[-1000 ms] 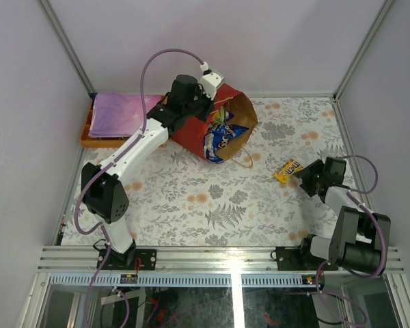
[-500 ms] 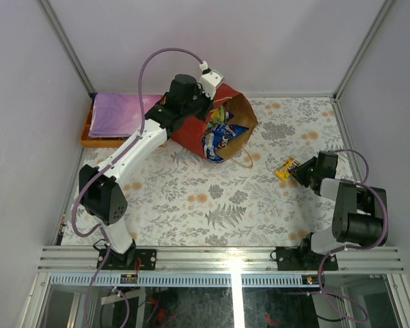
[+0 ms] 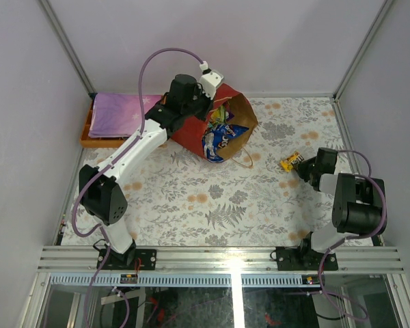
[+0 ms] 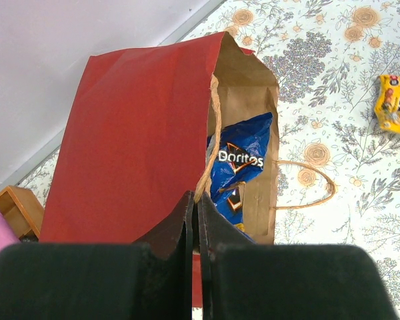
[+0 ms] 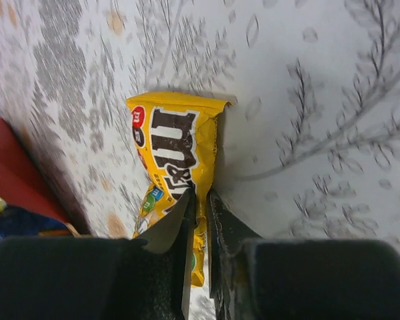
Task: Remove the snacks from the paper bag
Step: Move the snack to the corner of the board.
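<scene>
The red paper bag lies tipped at the back, its brown mouth facing right. A blue Doritos packet and a green-yellow packet show inside; the Doritos packet also shows in the left wrist view. My left gripper is shut on one of the bag's handles and holds it up. My right gripper is shut on a yellow M&M's packet, held at the right of the table.
An orange tray with a flat purple patterned item stands at the back left. A loop handle lies on the floral cloth in front of the bag. Grey walls close in the back and sides.
My right gripper has closed on the yellow packet and moved it a little right and back, turning it. The left arm and the bag have not moved.
</scene>
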{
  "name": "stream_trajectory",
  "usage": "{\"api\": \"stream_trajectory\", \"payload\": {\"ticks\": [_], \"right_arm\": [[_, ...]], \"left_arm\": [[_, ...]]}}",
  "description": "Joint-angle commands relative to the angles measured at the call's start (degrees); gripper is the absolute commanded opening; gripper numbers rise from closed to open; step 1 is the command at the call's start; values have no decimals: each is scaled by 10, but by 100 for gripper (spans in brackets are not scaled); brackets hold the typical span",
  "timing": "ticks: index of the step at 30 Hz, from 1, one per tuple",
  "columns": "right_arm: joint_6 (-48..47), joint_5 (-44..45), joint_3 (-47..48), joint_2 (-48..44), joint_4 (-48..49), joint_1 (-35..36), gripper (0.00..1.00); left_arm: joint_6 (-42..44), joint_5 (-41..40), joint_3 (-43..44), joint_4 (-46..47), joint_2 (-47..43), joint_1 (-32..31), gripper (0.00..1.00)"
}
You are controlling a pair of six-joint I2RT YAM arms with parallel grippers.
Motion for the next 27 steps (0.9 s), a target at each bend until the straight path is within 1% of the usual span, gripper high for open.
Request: {"api": "stream_trajectory", "payload": {"ticks": [1,8,9,10,11,13,14,16,17,19,22,24,27], "right_arm": [[71,72,61,47,54,2,9],[119,120,196,153,68,-10,10],[121,125,217,170,69,-11,11],[119,125,239,185,71,-12,14],[114,122,259,200,72,-12,24],[105,104,293,221,75,-14,51],[100,93,303,225,76,-15,61],[85,80,311,216,79,-14,74],[75,78,314,207,73,-15,77],[33,81,327,182,46,-15,78],[-60,88,362,160,-38,-13,79],[-140,90,395,158,-98,-7,79],[-284,125,462,187,-198,18,82]], "left_arm": [[11,-7,-5,14,-5,-2,0],[16,-10,-3,15,-6,-2,0],[17,-11,-2,15,-5,-2,0],[18,-14,-2,14,-4,-2,0],[20,-16,-1,14,-5,-2,0],[22,-24,1,12,-3,-2,0],[24,-28,-1,12,-3,-3,0],[27,-34,-2,12,-3,-2,0],[28,-36,-1,12,-1,-2,0],[29,-40,-1,12,0,-1,0],[31,-42,0,12,3,-1,0],[32,-41,1,13,5,-1,0],[32,-35,4,14,8,-2,0]]}}
